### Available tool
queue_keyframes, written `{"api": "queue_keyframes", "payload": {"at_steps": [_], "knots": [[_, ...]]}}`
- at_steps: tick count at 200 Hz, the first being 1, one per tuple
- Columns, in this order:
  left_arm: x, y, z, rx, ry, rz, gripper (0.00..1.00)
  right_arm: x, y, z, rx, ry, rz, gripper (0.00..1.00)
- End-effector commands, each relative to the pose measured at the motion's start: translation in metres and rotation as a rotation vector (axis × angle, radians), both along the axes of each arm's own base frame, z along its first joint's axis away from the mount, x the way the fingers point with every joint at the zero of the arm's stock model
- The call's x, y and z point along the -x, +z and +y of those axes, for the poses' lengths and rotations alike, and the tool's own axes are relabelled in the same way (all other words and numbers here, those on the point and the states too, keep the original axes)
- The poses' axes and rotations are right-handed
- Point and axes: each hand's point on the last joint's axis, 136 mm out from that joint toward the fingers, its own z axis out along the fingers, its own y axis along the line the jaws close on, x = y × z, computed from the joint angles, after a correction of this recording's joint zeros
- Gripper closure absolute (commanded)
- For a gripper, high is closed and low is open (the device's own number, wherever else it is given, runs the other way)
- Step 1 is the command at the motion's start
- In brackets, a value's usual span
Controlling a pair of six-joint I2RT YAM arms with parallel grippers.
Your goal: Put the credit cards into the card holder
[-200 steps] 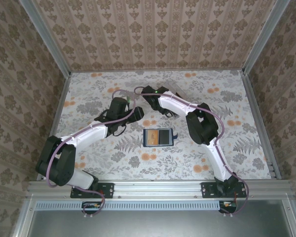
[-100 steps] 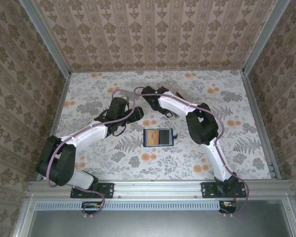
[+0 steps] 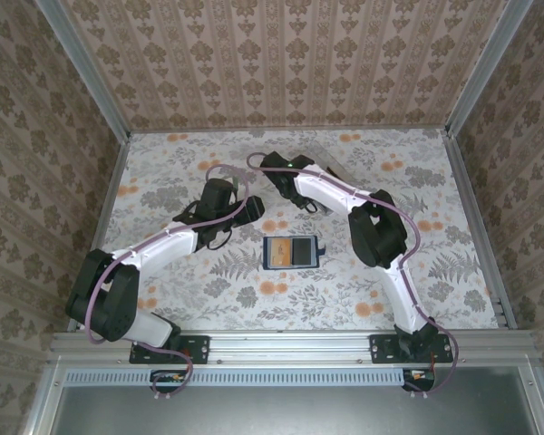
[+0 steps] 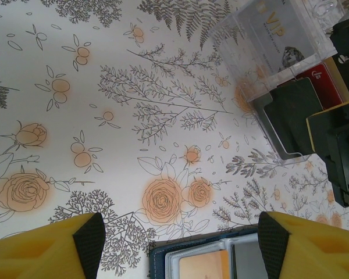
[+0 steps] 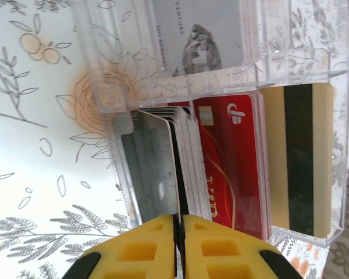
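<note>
right hand (image 5: 178, 232): just drawn together, clamped on one of the credit cards (image 5: 221, 163) in the far clear box (image 5: 122, 87) | left hand (image 4: 181, 235): apart, above the open card holder (image 3: 290, 252) at mid tabletop (image 3: 435, 263) | we judge lifting comes next

card holder (image 4: 212, 260) cut at bottom edge; clear box (image 4: 267, 58) beyond it clipped at top; right fingers (image 5: 221, 244) grip on credit cards (image 5: 232, 168) unclear.

Overhead view, two close wrist views
</note>
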Motion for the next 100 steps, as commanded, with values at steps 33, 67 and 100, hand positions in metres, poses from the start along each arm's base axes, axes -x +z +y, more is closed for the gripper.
{"api": "queue_keyframes", "payload": {"at_steps": [33, 67, 100], "knots": [[0.002, -0.004, 0.001, 0.012, 0.009, 0.025, 0.28, 0.023, 0.023, 0.002, -0.145, -0.041, 0.053, 0.94], [0.002, -0.005, 0.001, 0.015, 0.007, 0.029, 0.28, 0.027, 0.033, 0.000, -0.168, -0.065, 0.037, 0.96], [0.002, -0.004, 0.000, 0.018, 0.008, 0.033, 0.28, 0.034, 0.043, -0.008, -0.183, -0.163, 0.007, 0.98]]}}
